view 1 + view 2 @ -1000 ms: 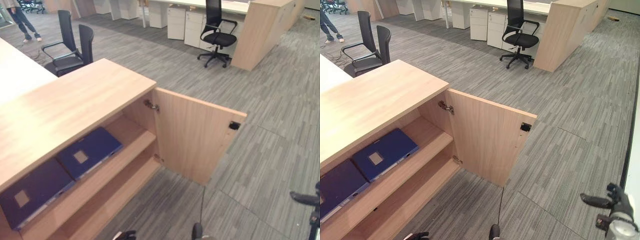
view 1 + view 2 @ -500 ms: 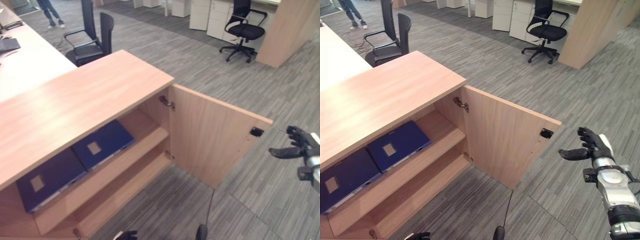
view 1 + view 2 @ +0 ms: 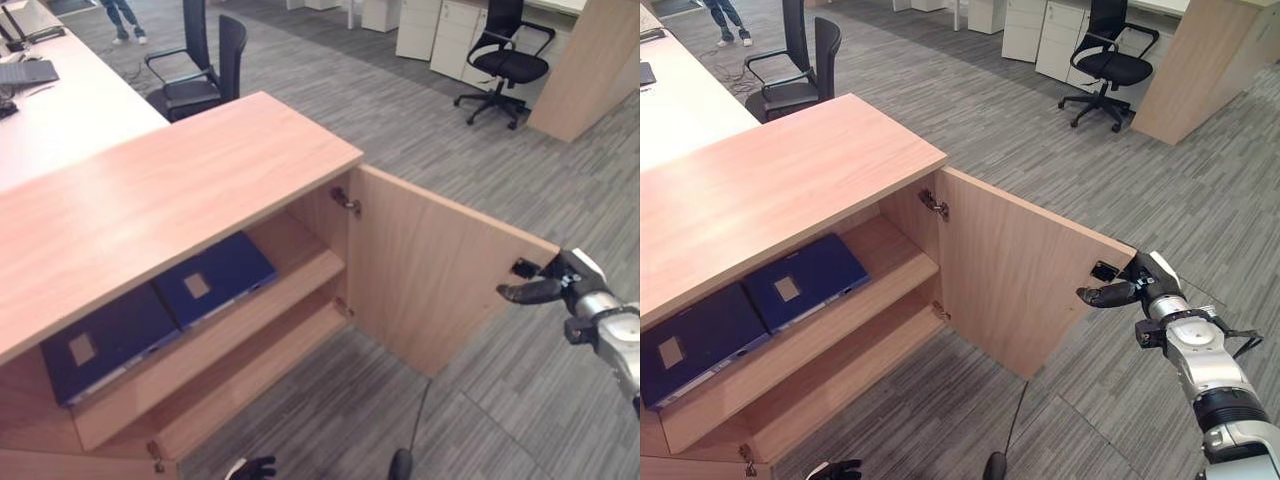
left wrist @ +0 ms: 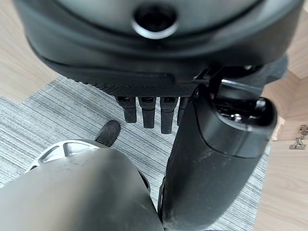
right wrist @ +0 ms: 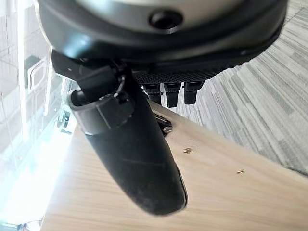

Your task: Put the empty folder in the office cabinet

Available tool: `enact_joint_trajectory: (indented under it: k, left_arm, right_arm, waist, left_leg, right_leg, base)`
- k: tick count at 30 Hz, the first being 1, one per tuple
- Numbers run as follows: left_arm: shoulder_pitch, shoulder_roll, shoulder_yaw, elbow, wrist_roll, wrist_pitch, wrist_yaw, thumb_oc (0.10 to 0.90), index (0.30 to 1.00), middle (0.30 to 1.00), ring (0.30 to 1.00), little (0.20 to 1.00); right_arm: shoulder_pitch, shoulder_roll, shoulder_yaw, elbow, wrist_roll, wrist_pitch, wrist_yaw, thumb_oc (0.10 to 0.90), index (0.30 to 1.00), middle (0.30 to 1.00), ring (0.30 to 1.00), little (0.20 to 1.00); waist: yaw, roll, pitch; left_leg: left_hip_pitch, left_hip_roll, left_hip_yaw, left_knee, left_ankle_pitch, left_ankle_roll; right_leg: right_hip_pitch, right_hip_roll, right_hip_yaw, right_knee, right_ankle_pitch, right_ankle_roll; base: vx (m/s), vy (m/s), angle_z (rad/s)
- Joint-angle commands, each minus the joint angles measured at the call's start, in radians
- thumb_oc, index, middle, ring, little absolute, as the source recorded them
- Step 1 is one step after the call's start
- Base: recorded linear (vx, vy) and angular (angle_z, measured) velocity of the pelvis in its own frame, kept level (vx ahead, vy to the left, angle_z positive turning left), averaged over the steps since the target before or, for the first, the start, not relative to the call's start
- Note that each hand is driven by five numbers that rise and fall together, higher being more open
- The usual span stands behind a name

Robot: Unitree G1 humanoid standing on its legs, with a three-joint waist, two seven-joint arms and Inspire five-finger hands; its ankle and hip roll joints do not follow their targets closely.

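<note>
Two dark blue folders (image 3: 215,280) (image 3: 100,340) lie flat side by side on the upper shelf of the wooden office cabinet (image 3: 170,190). The cabinet door (image 3: 430,280) stands wide open. My right hand (image 3: 1145,283) is at the door's free edge, beside the black latch (image 3: 1103,271). Its thumb (image 5: 130,154) lies along the door's inner face and its fingers (image 5: 173,94) reach straight past the edge, open and holding nothing. My left hand (image 4: 154,57) hangs open over the carpet by the cabinet's foot, empty.
The lower shelf (image 3: 250,370) is bare. A pale desk (image 3: 60,110) adjoins the cabinet at the left. Black office chairs (image 3: 205,70) (image 3: 500,60) stand behind, with white pedestals and another wooden cabinet (image 3: 590,60) at the back right. A person (image 3: 120,20) stands far back left.
My right hand has moved left to the door's free edge. The view has shifted. The folders and door stay put.
</note>
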Motion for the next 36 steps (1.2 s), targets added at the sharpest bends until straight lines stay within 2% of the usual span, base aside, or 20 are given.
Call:
enact_joint_trajectory:
  k: [1,3,4,5,7,8,9,14,15,16,18,20,23,29,36]
  left_arm:
    - [0.021,0.075,-0.041,0.03,0.006,-0.002,-0.001,0.8,0.9,0.9,0.9,0.9]
    - [0.022,0.071,-0.037,0.03,0.008,-0.001,-0.001,0.8,0.9,0.9,0.9,0.9]
    - [0.023,0.066,-0.028,0.032,0.013,0.002,-0.001,0.8,0.9,0.9,0.9,0.9]
    - [0.024,0.067,-0.028,0.032,0.014,0.002,-0.001,0.8,0.9,0.9,0.9,0.9]
    - [0.025,0.063,-0.017,0.032,0.022,0.003,-0.002,0.8,0.9,0.9,0.9,0.9]
    - [0.025,0.056,-0.006,0.027,0.031,0.002,-0.007,0.8,0.9,0.9,0.9,0.9]
    - [0.027,0.056,-0.005,0.026,0.031,0.002,-0.007,0.8,0.9,0.9,0.9,0.9]
    - [0.029,0.04,0.013,0.007,0.047,-0.006,-0.004,0.8,0.9,0.9,0.9,0.9]
    - [0.029,0.04,0.014,0.006,0.047,-0.006,-0.004,0.8,0.9,0.9,0.9,0.9]
    - [0.024,0.034,0.011,0.003,0.05,-0.009,0.006,0.8,0.9,0.9,0.9,0.9]
    - [0.022,0.024,0.003,0.004,0.049,-0.014,0.012,0.8,0.9,0.9,0.9,0.9]
    - [0.022,0.02,-0.003,0.004,0.051,-0.013,0.017,0.8,0.9,0.9,0.9,0.9]
    - [0.021,0.016,-0.006,0.006,0.047,-0.016,0.02,0.8,0.9,0.9,0.9,0.9]
    - [0.018,0.017,-0.007,0.02,0.063,-0.018,0.022,0.8,0.9,0.9,0.9,0.9]
    - [0.017,0.013,0.007,0.038,0.06,-0.018,0.039,0.8,0.9,0.9,0.9,0.9]
  right_arm:
    - [-0.2,0.056,0.006,-0.097,0.118,-0.114,0.037,0.8,0.9,0.9,0.9,0.9]
    - [-0.181,0.09,0.015,-0.158,0.17,-0.114,0.062,0.8,0.9,0.9,0.9,0.9]
    - [-0.141,0.141,0.024,-0.248,0.24,-0.107,0.102,0.8,0.9,0.9,0.9,0.9]
    - [-0.137,0.141,0.022,-0.252,0.241,-0.105,0.102,0.8,0.9,0.9,0.9,0.9]
    - [-0.084,0.193,0.057,-0.376,0.289,-0.097,0.141,0.8,0.9,0.9,0.9,0.9]
    - [-0.016,0.247,0.116,-0.493,0.317,-0.072,0.197,0.8,0.9,0.9,0.9,0.9]
    - [-0.013,0.246,0.116,-0.496,0.316,-0.071,0.196,0.8,0.9,0.9,0.9,0.9]
    - [0.138,0.368,0.296,-0.666,0.353,0.0,0.292,0.8,0.9,0.9,0.9,0.9]
    - [0.138,0.368,0.297,-0.666,0.353,0.0,0.292,0.8,0.9,0.9,0.9,0.9]
    - [0.173,0.408,0.357,-0.681,0.375,0.035,0.32,0.8,0.9,0.9,0.9,0.9]
    - [0.212,0.492,0.389,-0.618,0.437,0.056,0.319,0.8,0.9,0.9,0.9,0.9]
    - [0.244,0.533,0.411,-0.556,0.43,0.054,0.311,0.8,0.9,0.9,0.9,0.9]
    - [0.279,0.556,0.426,-0.494,0.421,0.076,0.315,0.8,0.9,0.9,0.9,0.9]
    - [0.325,0.55,0.43,-0.462,0.401,0.095,0.331,0.8,0.9,0.9,0.9,0.9]
    - [0.339,0.575,0.443,-0.438,0.42,0.097,0.326,0.8,0.9,0.9,0.9,0.9]
  waist:
    - [0.009,-0.069,-0.041]
    - [0.011,-0.065,-0.039]
    - [0.011,-0.063,-0.037]
    - [0.011,-0.063,-0.038]
    - [0.01,-0.061,-0.04]
    - [0.011,-0.058,-0.037]
    - [0.01,-0.058,-0.039]
    - [0.01,-0.061,-0.037]
    - [0.01,-0.061,-0.037]
    - [0.011,-0.063,-0.035]
    - [0.013,-0.066,-0.034]
    - [0.015,-0.066,-0.034]
    - [0.017,-0.07,-0.034]
    - [0.017,-0.079,-0.033]
    - [0.023,-0.085,-0.026]
  left_leg:
    - [0.048,0.026,0.027,-0.009,0.098,-0.103]
    - [0.049,0.023,0.026,-0.009,0.096,-0.102]
    - [0.05,0.021,0.026,-0.009,0.095,-0.102]
    - [0.05,0.021,0.025,-0.009,0.095,-0.101]
    - [0.05,0.018,0.027,-0.009,0.094,-0.1]
    - [0.051,0.016,0.029,-0.009,0.091,-0.099]
    - [0.051,0.016,0.029,-0.009,0.091,-0.099]
    - [0.054,0.013,0.03,-0.009,0.082,-0.095]
    - [0.053,0.013,0.03,-0.009,0.082,-0.095]
    - [0.051,0.011,0.027,-0.009,0.075,-0.093]
    - [0.05,0.006,0.023,-0.009,0.062,-0.085]
    - [0.05,0.001,0.02,-0.009,0.051,-0.081]
    - [0.047,-0.007,0.016,-0.009,0.04,-0.077]
    - [0.037,-0.014,0.007,-0.009,0.028,-0.071]
    - [0.031,-0.011,-0.003,-0.009,0.032,-0.071]
  right_leg:
    - [0.051,0.029,0.005,0.0,-0.097,0.028]
    - [0.053,0.028,0.005,0.0,-0.098,0.028]
    - [0.055,0.027,0.005,0.0,-0.1,0.026]
    - [0.055,0.027,0.005,0.0,-0.1,0.027]
    - [0.056,0.026,0.006,0.0,-0.1,0.026]
    - [0.057,0.025,0.007,0.0,-0.099,0.025]
    - [0.057,0.025,0.007,0.0,-0.099,0.025]
    - [0.06,0.022,0.005,0.0,-0.097,0.023]
    - [0.06,0.022,0.005,0.0,-0.097,0.023]
    - [0.06,0.019,0.005,0.0,-0.094,0.023]
    - [0.059,0.012,0.004,0.0,-0.089,0.024]
    - [0.06,0.009,0.005,0.0,-0.089,0.026]
    - [0.058,0.005,0.008,0.0,-0.087,0.029]
    - [0.051,-0.005,0.003,0.0,-0.08,0.034]
    - [0.048,-0.001,0.0,0.0,-0.084,0.031]
  base:
    - [0.0,0.0,0.0]
    - [0.0,0.038,-0.01]
    - [-0.01,0.034,-0.02]
    - [-0.01,0.036,-0.06]
    - [-0.01,0.037,-0.19]
    - [-0.01,0.034,-0.19]
    - [-0.01,0.036,-0.12]
    - [0.0,0.026,-0.14]
    - [-0.02,0.04,-0.09]
    - [-0.03,0.047,-0.01]
    - [-0.04,0.063,0.08]
    - [-0.02,0.062,0.07]
    - [-0.01,0.053,0.25]
    - [0.0,0.026,0.1]
    - [0.01,-0.014,0.02]
